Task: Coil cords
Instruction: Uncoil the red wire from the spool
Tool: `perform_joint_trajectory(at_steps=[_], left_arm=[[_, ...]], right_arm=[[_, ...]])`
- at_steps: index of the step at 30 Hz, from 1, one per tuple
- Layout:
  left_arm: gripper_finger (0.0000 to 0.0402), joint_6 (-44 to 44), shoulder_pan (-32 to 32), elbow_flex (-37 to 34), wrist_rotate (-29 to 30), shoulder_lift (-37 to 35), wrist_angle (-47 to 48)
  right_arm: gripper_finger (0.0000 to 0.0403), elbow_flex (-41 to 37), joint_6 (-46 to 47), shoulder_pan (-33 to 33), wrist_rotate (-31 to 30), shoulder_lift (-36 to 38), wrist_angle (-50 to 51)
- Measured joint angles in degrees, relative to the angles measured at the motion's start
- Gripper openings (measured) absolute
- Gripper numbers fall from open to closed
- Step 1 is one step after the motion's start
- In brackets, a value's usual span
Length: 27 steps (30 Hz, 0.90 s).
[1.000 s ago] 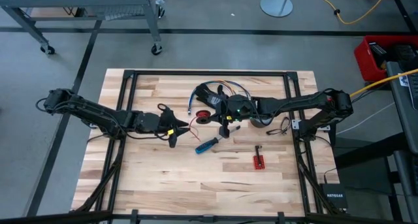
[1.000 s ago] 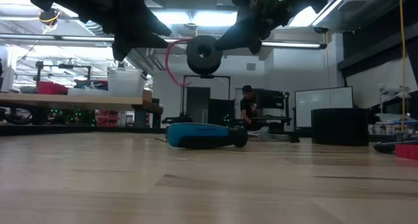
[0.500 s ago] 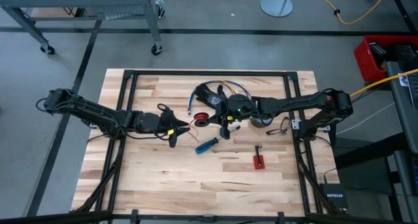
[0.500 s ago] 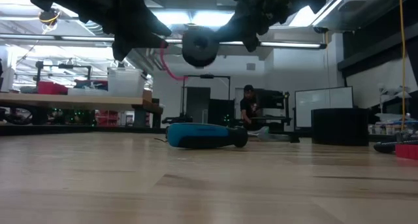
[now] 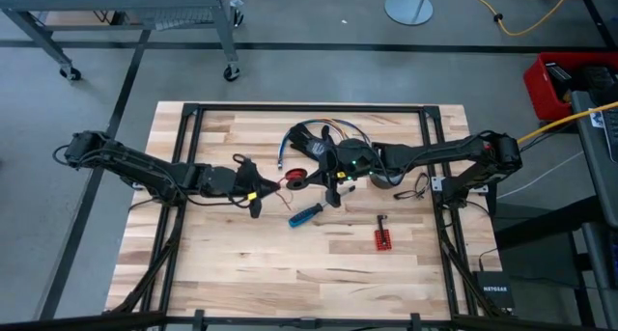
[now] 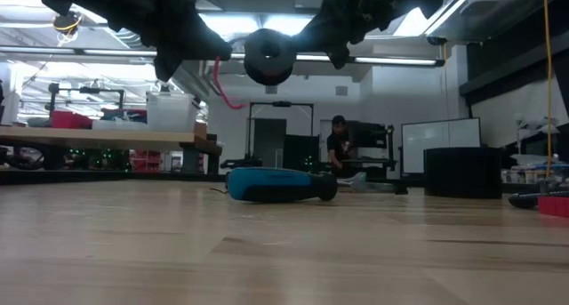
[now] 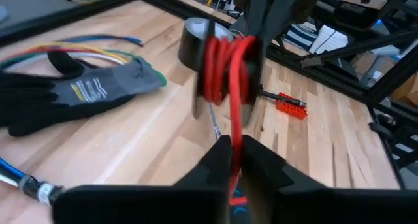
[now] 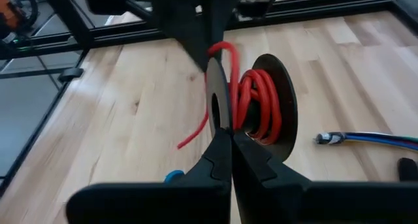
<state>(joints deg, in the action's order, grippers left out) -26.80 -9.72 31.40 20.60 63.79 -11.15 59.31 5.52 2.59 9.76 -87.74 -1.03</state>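
Left tool (image 7: 232, 155): now clamped on red cord (image 7: 225, 67) | right tool (image 8: 225, 142): grips spool (image 8: 219, 93), raised slightly

A blue-handled screwdriver (image 5: 307, 213) lies mid-table; a red bit holder (image 5: 383, 238) nearby; a black glove (image 7: 72, 93) beside coloured wires.

Spool (image 5: 301, 175) hangs above table (image 5: 222, 263) centre, between left gripper (image 5: 271, 189) and right gripper (image 5: 319, 177); cord (image 7: 225, 74) wound on it, tail running into left gripper. Screwdriver (image 5: 306, 213) on table just below spool. Glove (image 5: 311, 138) and wires (image 5: 353, 130) behind it. Bit holder (image 5: 382, 238) right of screwdriver. Tape roll (image 7: 193, 41) beyond spool in left wrist view.
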Motion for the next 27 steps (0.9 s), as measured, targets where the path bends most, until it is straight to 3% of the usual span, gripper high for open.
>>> perform_joint_trajectory(at_steps=[5, 10, 18, 27], left_arm=[[0.0006, 5.03, 0.05, 0.00, 2.64, 0.00, -5.01], [0.0003, 12.56, 1.38, 0.00, 2.42, -0.02, -13.34], [0.0002, 11.19, 5.49, 0.00, 0.94, -0.02, -13.34], [0.0001, 10.33, 6.23, 0.07, -3.32, -0.07, -13.39]], right_arm=[[0.0000, 0.00, 0.04, 0.00, 6.95, 0.00, -0.18], [0.0000, 0.00, 0.22, 0.00, 10.19, 0.00, -1.75], [0.0000, 0.00, 0.31, 0.07, 15.81, 0.00, -13.44], [0.0000, 0.00, 0.21, 0.04, 13.77, -0.04, -21.75]])
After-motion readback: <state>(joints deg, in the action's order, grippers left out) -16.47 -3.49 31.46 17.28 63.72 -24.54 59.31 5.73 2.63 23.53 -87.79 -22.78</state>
